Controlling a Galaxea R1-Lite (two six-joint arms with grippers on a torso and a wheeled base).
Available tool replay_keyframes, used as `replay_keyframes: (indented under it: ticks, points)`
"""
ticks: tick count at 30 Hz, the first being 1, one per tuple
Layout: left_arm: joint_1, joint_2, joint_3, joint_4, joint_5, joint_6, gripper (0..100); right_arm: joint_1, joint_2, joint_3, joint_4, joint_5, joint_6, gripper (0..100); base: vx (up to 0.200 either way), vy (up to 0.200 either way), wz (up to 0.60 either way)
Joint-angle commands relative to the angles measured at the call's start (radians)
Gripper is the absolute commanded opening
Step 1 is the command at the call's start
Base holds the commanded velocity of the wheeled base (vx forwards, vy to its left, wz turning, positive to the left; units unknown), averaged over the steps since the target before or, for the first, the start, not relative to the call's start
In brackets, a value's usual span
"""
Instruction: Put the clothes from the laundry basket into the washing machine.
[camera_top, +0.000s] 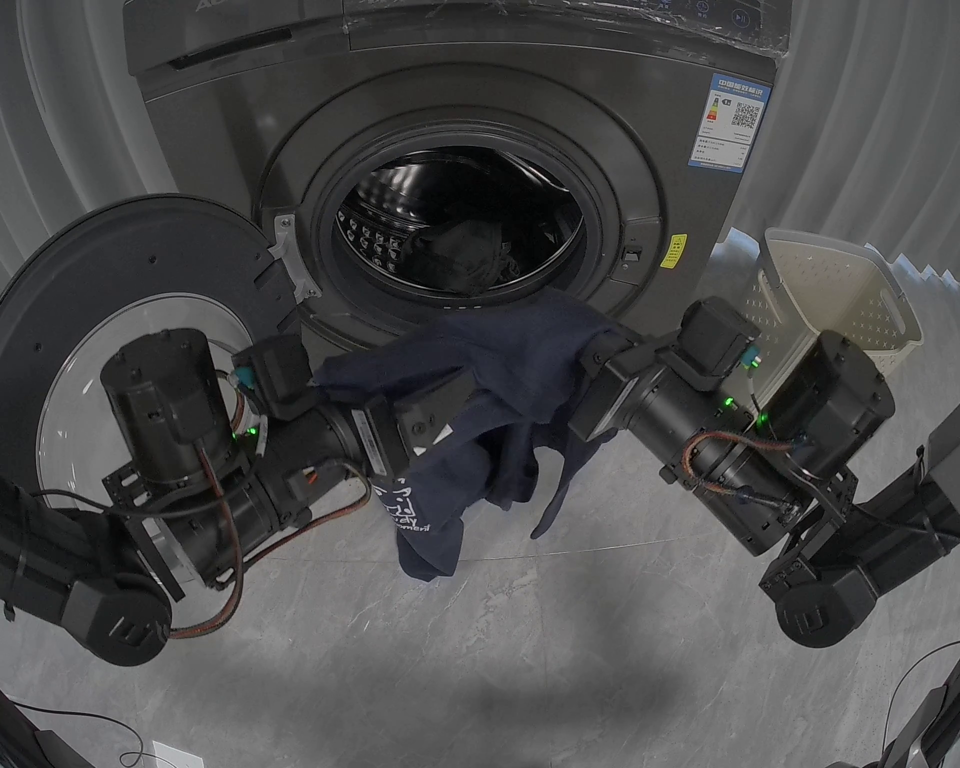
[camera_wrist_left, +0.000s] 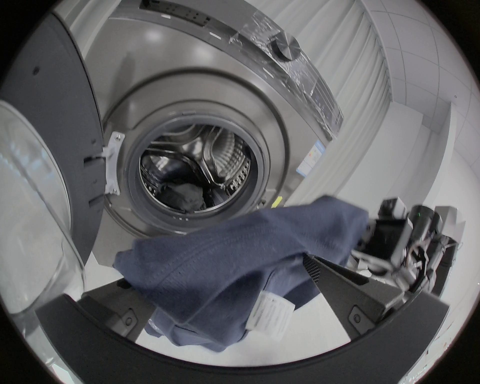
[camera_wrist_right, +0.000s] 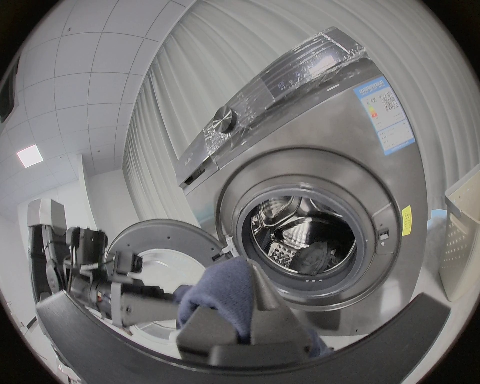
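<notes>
washing machine (camera_top: 450, 130): straight ahead of me, standing on the floor (camera_top: 620, 620).
door (camera_top: 110, 270): swung out to the left of the mouth, behind my left arm.
drum (camera_top: 400, 220): inside the machine; a bundled garment (camera_top: 462, 255) lies at its bottom.
laundry basket (camera_top: 850, 290): right of the machine, behind my right arm.
held garment (camera_top: 500, 370): before the mouth, just below it, strung between my grippers, its lower part hanging toward the floor.
left gripper (camera_top: 450, 405): at the held garment's left end, cloth draped over my spread fingers.
right gripper (camera_top: 597, 375): at its right end, cloth pinched between my fingers.
</notes>
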Motion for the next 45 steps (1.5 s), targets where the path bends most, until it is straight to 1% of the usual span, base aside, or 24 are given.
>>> replay_keyframes:
  ticks: [1,2,3,4,9,10,11,12,13,14,16,19,20,23,27,28,31,32,34,36,37,38,39,45]
  points:
    - [-0.002,0.006,0.068,-0.006,-0.034,0.001,100,-0.006,-0.018,-0.031,0.002,-0.003,0.001,0,0.0,0.0,0.0]
    - [0.001,0.009,0.081,-0.009,-0.048,0.0,100,-0.006,-0.016,-0.037,0.002,-0.005,0.001,0,0.0,0.0,0.0]
    - [0.001,0.009,0.081,-0.009,-0.048,0.0,100,-0.006,-0.016,-0.037,0.002,-0.005,0.001,0,0.0,0.0,0.0]
    - [0.003,0.012,0.099,-0.012,-0.068,0.001,100,-0.006,-0.016,-0.048,0.007,-0.006,0.001,0,0.0,0.0,0.0]
    - [0.0,0.011,0.168,-0.012,-0.129,0.007,100,-0.001,-0.009,-0.086,0.016,-0.017,0.001,0,0.0,0.0,0.0]
    - [0.0,0.011,0.168,-0.012,-0.129,0.007,100,-0.001,-0.009,-0.088,0.016,-0.019,0.001,0,0.0,0.0,0.0]
    - [0.0,0.012,0.185,-0.012,-0.149,0.01,100,0.0,-0.006,-0.099,0.016,-0.02,0.001,0,0.0,0.0,0.0]
    - [-0.005,0.015,0.212,-0.012,-0.171,0.029,100,0.003,0.002,-0.108,0.016,-0.02,0.001,0,0.0,0.0,0.0]
    - [-0.005,0.017,0.22,-0.012,-0.175,0.033,100,0.003,0.004,-0.111,0.016,-0.02,0.001,0,0.0,0.0,0.0]
    - [-0.005,0.031,0.239,-0.014,-0.192,0.05,100,0.005,0.011,-0.116,0.016,-0.02,0.003,0,0.0,0.0,0.0]
    - [-0.007,0.046,0.245,-0.015,-0.206,0.069,100,0.005,0.013,-0.123,0.016,-0.022,0.007,0,0.0,0.0,0.0]
    - [-0.011,0.058,0.245,-0.015,-0.212,0.072,100,0.005,0.021,-0.137,0.02,-0.029,0.007,0,0.0,0.0,0.0]
    - [-0.016,0.06,0.246,-0.021,-0.223,0.072,100,0.007,0.025,-0.148,0.027,-0.042,0.009,0,0.0,0.0,0.0]
    - [-0.039,0.06,0.255,-0.043,-0.25,0.072,100,0.02,0.031,-0.157,0.03,-0.051,0.01,0,0.0,0.0,0.0]
    - [-0.045,0.097,0.265,-0.06,-0.249,0.073,100,0.023,0.036,-0.163,0.03,-0.052,0.015,0,0.0,0.0,0.0]
    - [-0.04,0.124,0.26,-0.072,-0.247,0.079,100,0.023,0.036,-0.163,0.03,-0.052,0.015,0,0.0,0.0,0.0]
    - [-0.037,0.166,0.257,-0.113,-0.246,0.079,100,0.023,0.036,-0.163,0.03,-0.052,0.015,0,0.0,0.0,0.0]
    - [-0.034,0.218,0.257,-0.179,-0.241,0.078,100,0.023,0.036,-0.16,0.028,-0.052,0.015,0,0.0,0.0,0.0]
    - [-0.031,0.248,0.257,-0.23,-0.24,0.073,100,0.025,0.034,-0.157,0.028,-0.052,0.015,0,0.0,0.0,0.0]
    - [-0.023,0.293,0.262,-0.299,-0.238,0.09,100,0.026,0.033,-0.157,0.028,-0.052,0.016,0,0.0,0.0,0.0]
    - [-0.023,0.299,0.262,-0.305,-0.238,0.093,100,0.026,0.033,-0.157,0.028,-0.052,0.016,0,0.0,0.0,0.0]
    - [-0.027,0.322,0.265,-0.324,-0.24,0.11,100,0.028,0.033,-0.156,0.03,-0.052,0.016,0,0.0,0.0,0.0]
    - [-0.028,0.333,0.265,-0.33,-0.24,0.118,100,0.028,0.031,-0.156,0.03,-0.052,0.016,0,0.0,0.0,0.0]
    - [-0.028,0.397,0.231,-0.354,-0.238,0.122,100,0.03,0.033,-0.154,0.028,-0.052,0.018,0,0.0,0.0,0.0]
